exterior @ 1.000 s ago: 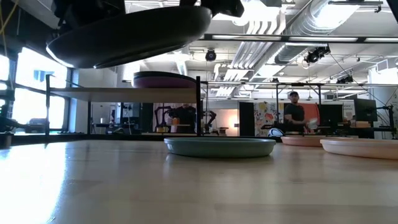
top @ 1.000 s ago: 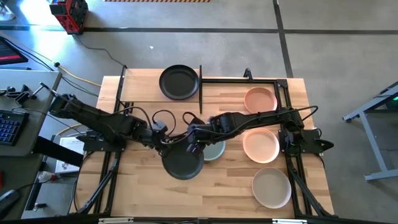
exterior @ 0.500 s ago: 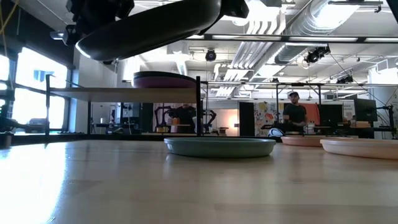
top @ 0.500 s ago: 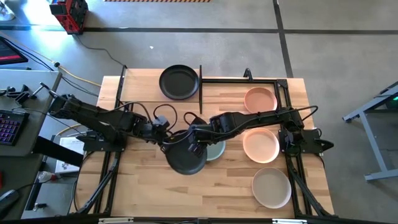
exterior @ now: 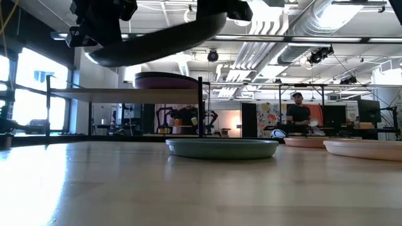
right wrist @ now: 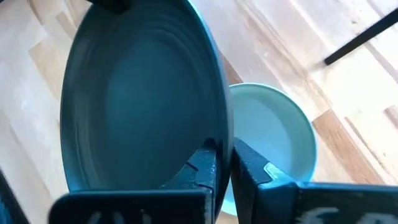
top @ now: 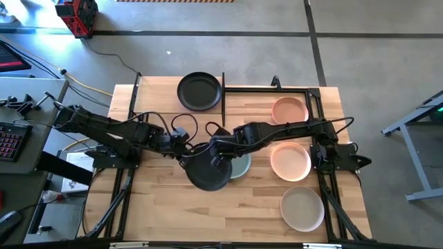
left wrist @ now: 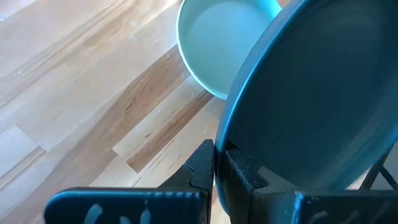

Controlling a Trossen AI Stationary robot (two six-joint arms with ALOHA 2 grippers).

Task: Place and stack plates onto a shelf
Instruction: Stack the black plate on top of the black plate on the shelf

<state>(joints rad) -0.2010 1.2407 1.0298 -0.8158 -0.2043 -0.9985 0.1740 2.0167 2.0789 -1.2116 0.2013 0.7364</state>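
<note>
Both the left gripper (top: 184,147) and right gripper (top: 216,153) pinch the dark grey plate (top: 206,171); the shelf (top: 158,104) lies beyond, nearer the left arm.

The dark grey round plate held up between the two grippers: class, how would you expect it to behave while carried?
The dark grey round plate probably stays stiff: pinched only at its rim by the left gripper and right gripper, it shows no sag. Its matte surface likely limits slipping. Being tilted above the slatted wooden tabletop, it might swing if one grip loosens.
</note>
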